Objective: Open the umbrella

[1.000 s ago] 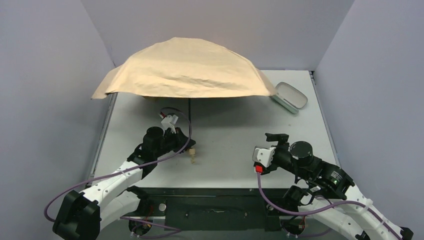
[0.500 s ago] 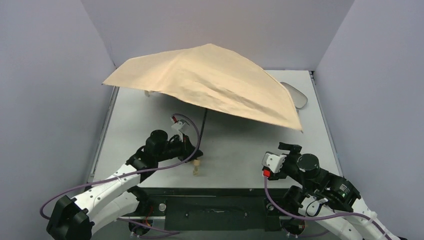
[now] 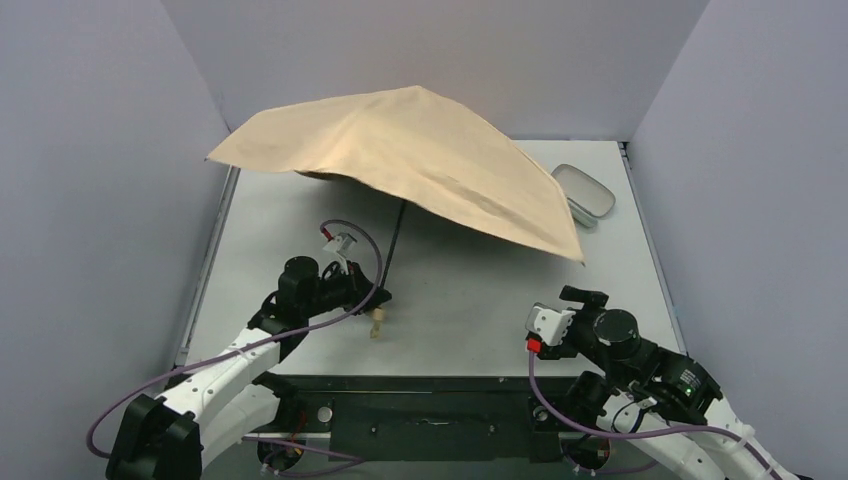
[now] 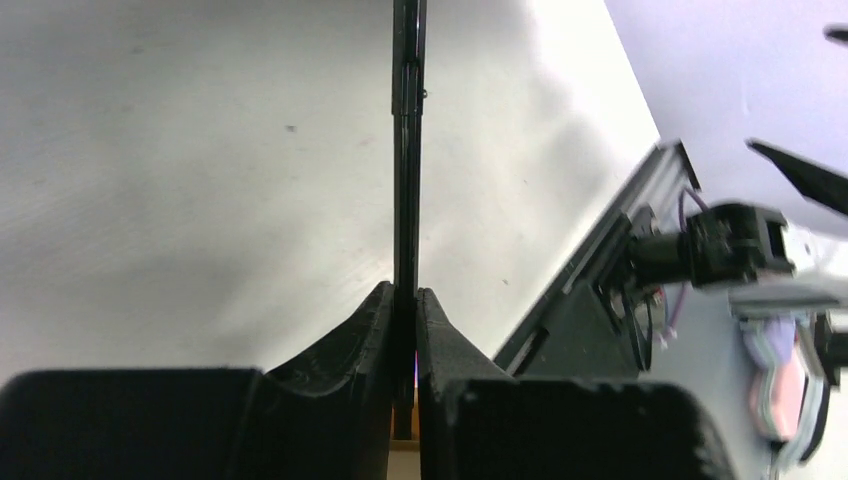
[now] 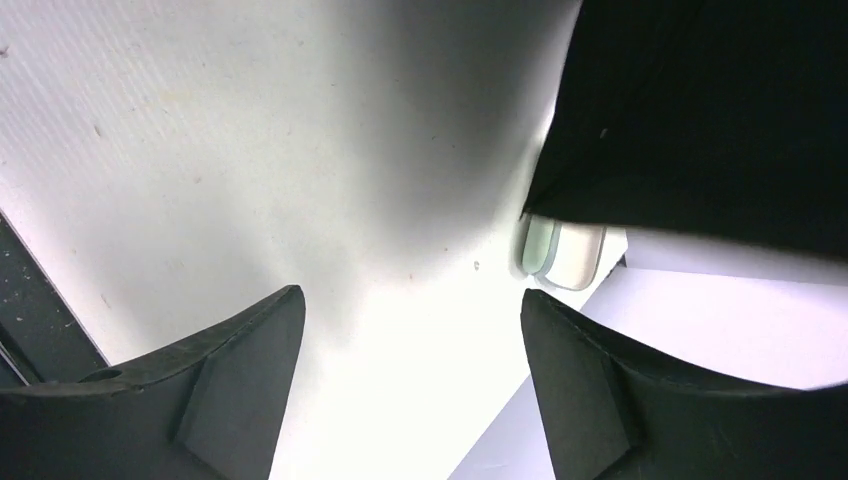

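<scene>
**Left jaws clamped on a thin shaft (image 4: pixel 407 150) under a leaning canopy (image 3: pixel 430 160)**

The left jaws are pressed together on the black shaft of the umbrella (image 3: pixel 380 130), just above its small tan handle (image 3: pixel 377 323). The canopy is spread over the far half of the desk (image 3: pixel 480 300) and is tilted, its right edge dipped towards the pale grey-and-green container (image 3: pixel 585 193).

So wide a canopy is carried on so slim a shaft that a twist or slip inside the jaws could be caused by the rightward lean, and the whole could then be tipped over. If the lean is increased, the container could be swept along by the lowered edge. Whether the ribs are locked open cannot be told; if they are not, the canopy could be folded back once the grip is eased. Its left corner lies close to the left wall (image 3: pixel 110 150) and could be snagged there by any swing.

The right jaws are held apart on nothing, low at the near right and well apart from the shaft, so no second support is offered
</scene>
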